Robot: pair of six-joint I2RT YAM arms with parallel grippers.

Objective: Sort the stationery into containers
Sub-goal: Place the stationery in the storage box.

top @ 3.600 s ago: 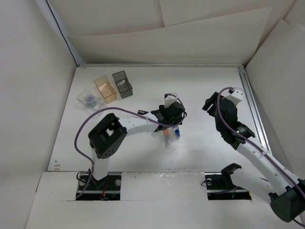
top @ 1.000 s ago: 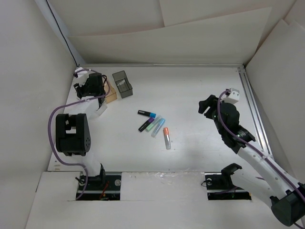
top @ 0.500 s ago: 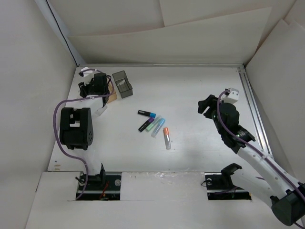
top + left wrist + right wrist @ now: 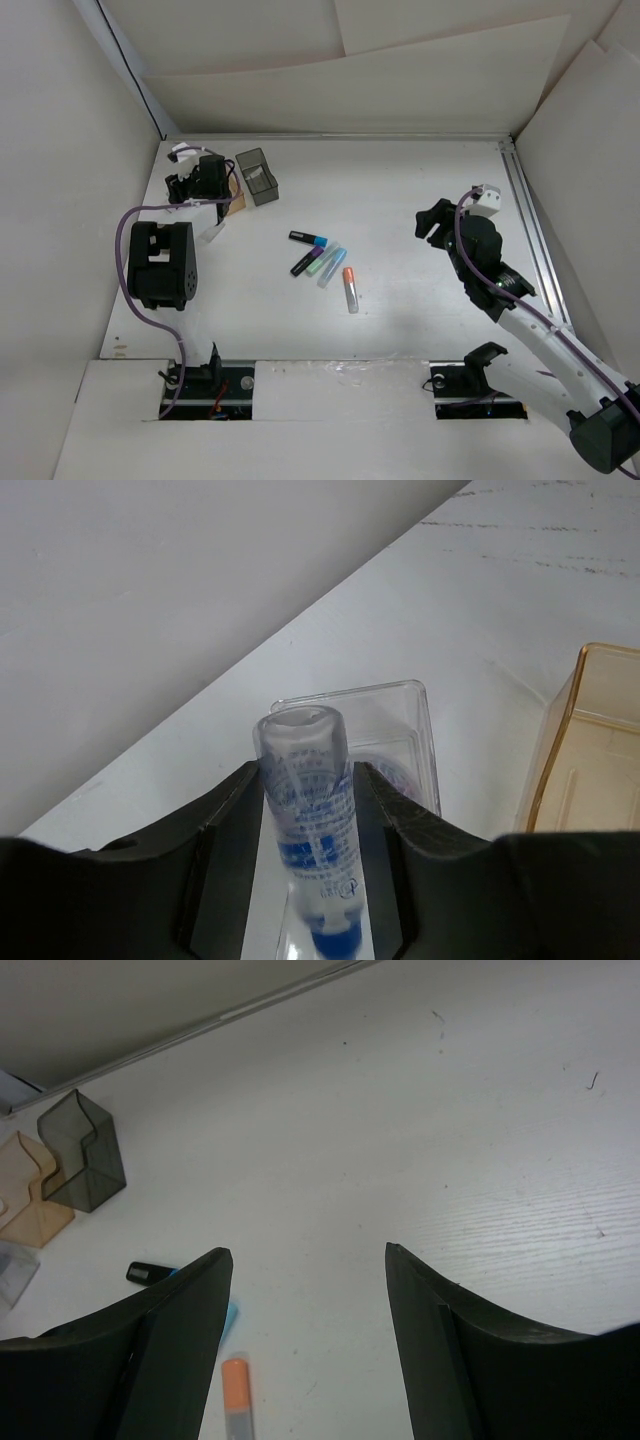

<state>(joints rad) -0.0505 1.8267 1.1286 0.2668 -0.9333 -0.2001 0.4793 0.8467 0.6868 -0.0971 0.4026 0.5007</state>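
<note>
My left gripper [image 4: 203,182] is shut on a white tube with a blue label [image 4: 305,820], its blue cap toward the wrist. It holds the tube above the clear shallow box [image 4: 405,712], which has a purplish item inside. The amber box [image 4: 590,740] is just to the right of it, the dark grey box [image 4: 257,176] beyond. A black pen with a blue end [image 4: 309,238], a black-purple pen [image 4: 305,263], a green one [image 4: 317,261], a light blue one [image 4: 331,270] and a clear tube with an orange cap [image 4: 350,288] lie mid-table. My right gripper [image 4: 432,222] is open and empty.
White walls close in the table on the left, back and right. A metal rail [image 4: 530,220] runs along the right edge. In the right wrist view the grey box [image 4: 82,1150], the amber box [image 4: 35,1205] and the orange cap [image 4: 235,1375] show ahead on the left.
My left arm has carried the white tube from the pile at mid-table to the far-left boxes, then edged slightly right. The right arm has hardly moved.
</note>
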